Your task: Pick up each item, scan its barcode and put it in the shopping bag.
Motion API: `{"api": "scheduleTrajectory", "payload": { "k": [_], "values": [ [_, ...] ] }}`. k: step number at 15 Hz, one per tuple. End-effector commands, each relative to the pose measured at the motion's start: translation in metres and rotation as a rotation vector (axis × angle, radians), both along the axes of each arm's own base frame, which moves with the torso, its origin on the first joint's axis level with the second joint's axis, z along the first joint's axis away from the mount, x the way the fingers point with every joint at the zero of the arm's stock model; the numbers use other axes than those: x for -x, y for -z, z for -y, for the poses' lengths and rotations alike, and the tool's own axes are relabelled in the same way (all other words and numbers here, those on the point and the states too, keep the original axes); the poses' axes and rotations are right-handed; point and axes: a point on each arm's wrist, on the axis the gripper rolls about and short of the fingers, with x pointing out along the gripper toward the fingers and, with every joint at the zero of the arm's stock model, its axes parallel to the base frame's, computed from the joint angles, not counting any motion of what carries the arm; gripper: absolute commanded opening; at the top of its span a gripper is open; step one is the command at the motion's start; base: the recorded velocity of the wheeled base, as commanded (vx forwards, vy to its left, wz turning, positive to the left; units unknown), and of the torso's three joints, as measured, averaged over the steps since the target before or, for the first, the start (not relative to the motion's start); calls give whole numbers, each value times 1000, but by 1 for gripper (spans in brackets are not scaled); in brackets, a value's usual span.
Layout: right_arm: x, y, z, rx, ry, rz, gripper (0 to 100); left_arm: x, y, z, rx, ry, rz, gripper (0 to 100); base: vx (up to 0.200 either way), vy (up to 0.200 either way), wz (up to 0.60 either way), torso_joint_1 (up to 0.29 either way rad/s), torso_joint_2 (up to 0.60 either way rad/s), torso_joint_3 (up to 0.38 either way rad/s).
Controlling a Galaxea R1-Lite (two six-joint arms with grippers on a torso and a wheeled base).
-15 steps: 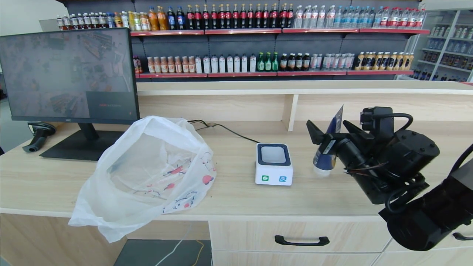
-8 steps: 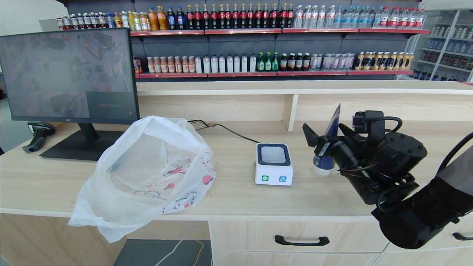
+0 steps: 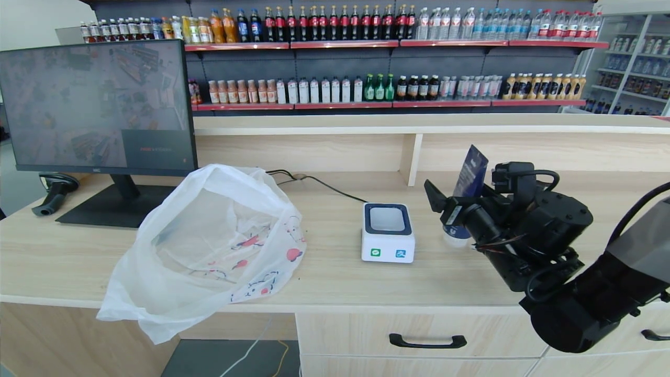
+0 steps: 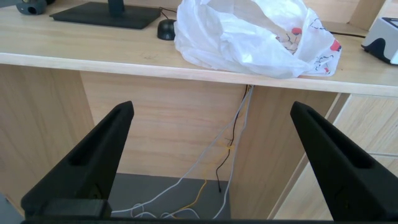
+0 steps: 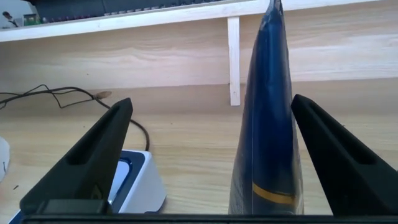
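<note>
I see bright, even light on the counter [image 3: 335, 285], only faint shadows beside the shopping bag [image 3: 209, 235], dull reflections across the monitor [image 3: 94, 104], and shelves [image 3: 392, 44] bowing toward my head view's edges.

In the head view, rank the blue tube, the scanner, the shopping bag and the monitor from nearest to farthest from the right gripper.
1. blue tube, standing between the open fingers of the right gripper.
2. scanner, on the counter, to the gripper's left.
3. shopping bag, farther left, at the front edge.
4. monitor, far left, at the back.
</note>
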Motion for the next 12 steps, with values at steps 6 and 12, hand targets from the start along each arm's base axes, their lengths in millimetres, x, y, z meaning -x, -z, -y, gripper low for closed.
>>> {"api": "scheduleTrajectory", "payload": {
  "k": [6, 12],
  "values": [
    [-5, 6, 7, 2, 24, -17, 100, 0, 0, 0, 1, 0, 1, 100, 0, 0, 0, 0, 0, 0],
    [-13, 19, 15, -2, 49, -52, 100, 0, 0, 0, 1, 0, 1, 100, 0, 0, 0, 0, 0, 0]
  ]
}}
